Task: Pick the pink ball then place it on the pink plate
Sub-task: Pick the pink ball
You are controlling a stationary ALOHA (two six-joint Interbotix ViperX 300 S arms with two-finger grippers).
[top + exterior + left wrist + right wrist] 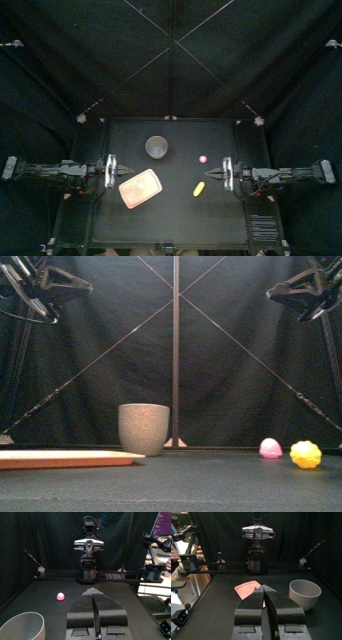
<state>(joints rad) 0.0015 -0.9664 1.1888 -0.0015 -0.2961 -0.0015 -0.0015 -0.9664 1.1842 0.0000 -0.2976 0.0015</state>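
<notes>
A small pink ball [203,158] lies on the black table right of centre, seen low at the right in the front view [271,448] and ahead of the left jaws [61,596]. The flat pink plate [140,187] lies left of centre, with its edge showing in the front view [67,459] and the right wrist view [248,588]. My left gripper [112,174] rests at the left edge, jaws shut on nothing [94,595]. My right gripper [222,172] rests at the right, close to the ball, also shut and holding nothing [264,591].
A tall grey speckled cup [158,147] stands upright behind the plate [143,428]. A yellow toy [199,188] lies in front of the ball [307,454]. Both arms hang raised above the table's sides.
</notes>
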